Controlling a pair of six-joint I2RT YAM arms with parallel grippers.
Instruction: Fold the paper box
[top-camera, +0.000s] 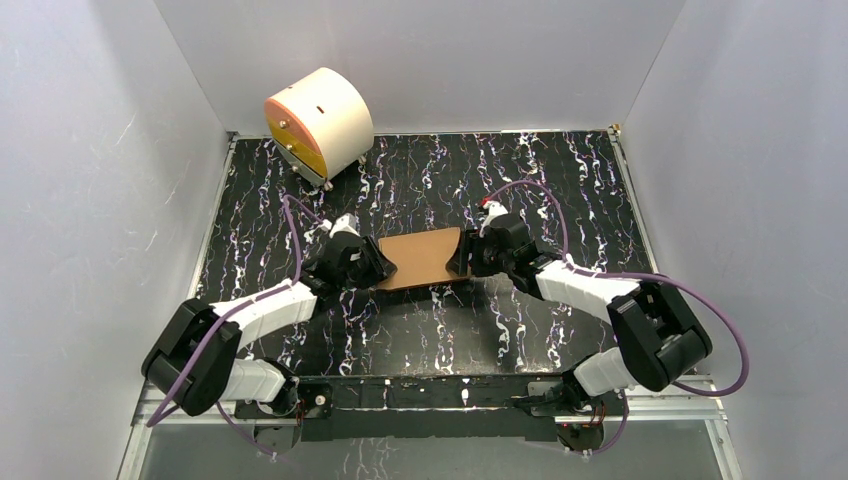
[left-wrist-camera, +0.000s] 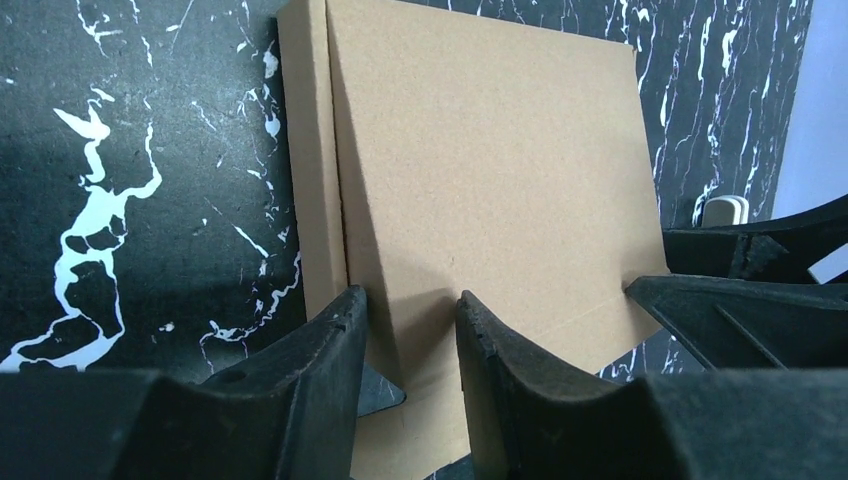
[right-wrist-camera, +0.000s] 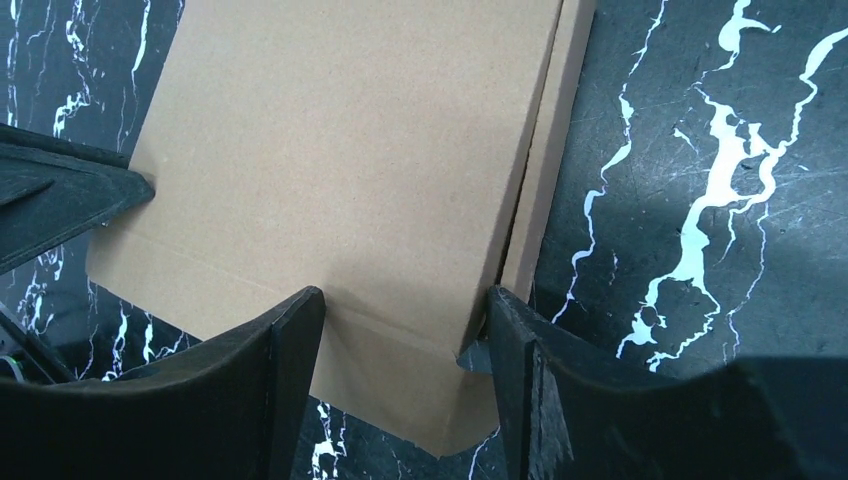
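The paper box (top-camera: 420, 257) is a brown cardboard sheet, partly folded, lying at the middle of the black marbled table. My left gripper (top-camera: 378, 268) is at its left end and my right gripper (top-camera: 462, 258) at its right end. In the left wrist view the box (left-wrist-camera: 480, 150) has a narrow side flap along its left edge, and my left gripper (left-wrist-camera: 410, 310) is open with its fingertips against the near end. In the right wrist view the box (right-wrist-camera: 350, 150) has a narrow flap on its right, and my right gripper (right-wrist-camera: 400, 305) is open, straddling the near corner.
A cream cylinder with an orange face (top-camera: 318, 125) stands at the back left on small wheels. White walls close in the table on the left, back and right. The other arm's fingers (left-wrist-camera: 720, 310) show across the box in each wrist view.
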